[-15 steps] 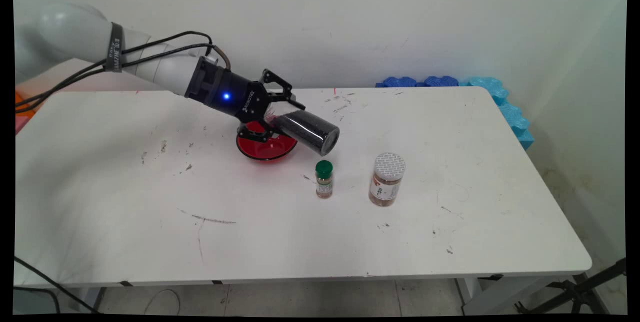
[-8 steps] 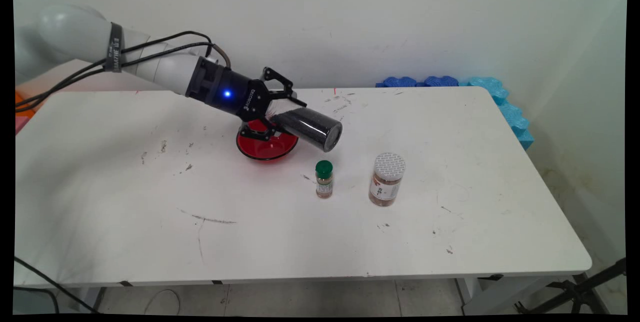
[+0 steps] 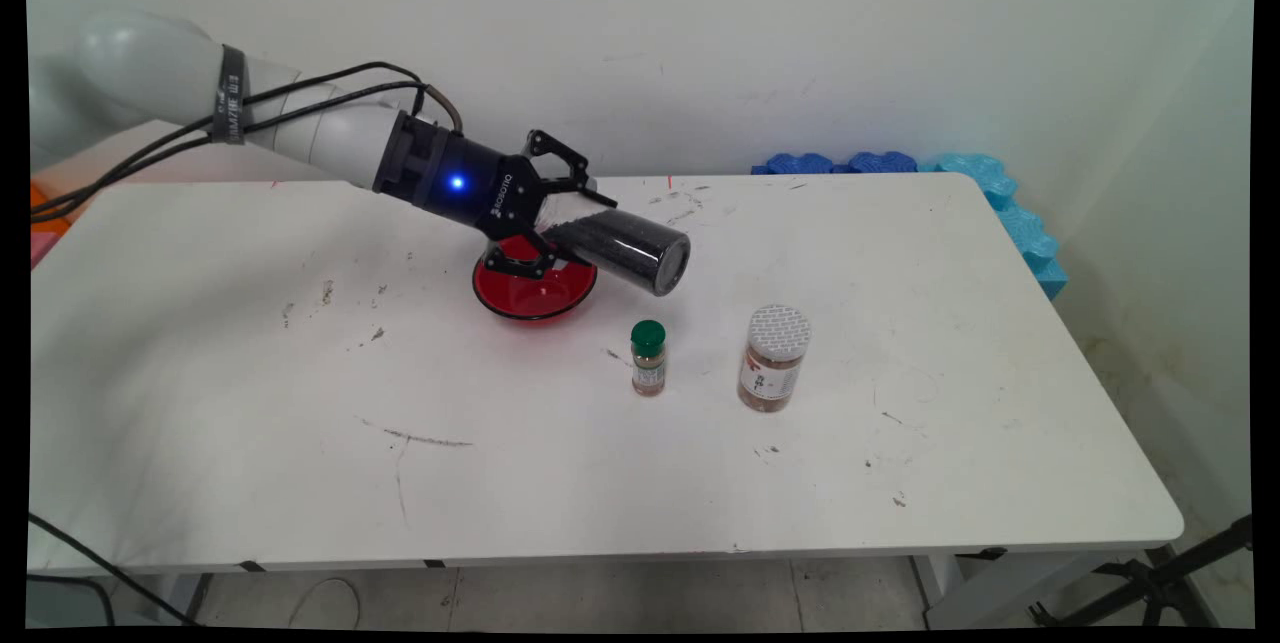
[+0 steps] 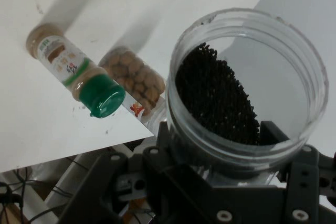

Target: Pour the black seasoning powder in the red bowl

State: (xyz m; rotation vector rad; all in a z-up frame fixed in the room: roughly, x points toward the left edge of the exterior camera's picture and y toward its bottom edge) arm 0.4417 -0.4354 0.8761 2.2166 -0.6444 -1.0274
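Observation:
My gripper (image 3: 562,223) is shut on a clear open jar of small black grains (image 3: 625,250), held tilted nearly on its side above the table. The jar's open mouth (image 4: 245,85) faces the hand camera, with the grains (image 4: 218,95) lying along one wall. A red bowl (image 3: 535,291) sits on the table right under the gripper, partly hidden by it. In front of the jar stand a small spice bottle with a green cap (image 3: 648,357) (image 4: 79,74) and a wider jar of brown nuts with a white lid (image 3: 773,357) (image 4: 134,82).
The white table (image 3: 300,403) bears dark scuff marks. Blue foam pieces (image 3: 900,163) lie along its far right edge by the wall. Black cables (image 3: 180,138) hang from the arm at the left.
The gripper has tipped the jar's far end upward and moved it slightly right, so it lies closer to level. The bowl and the two bottles stay put.

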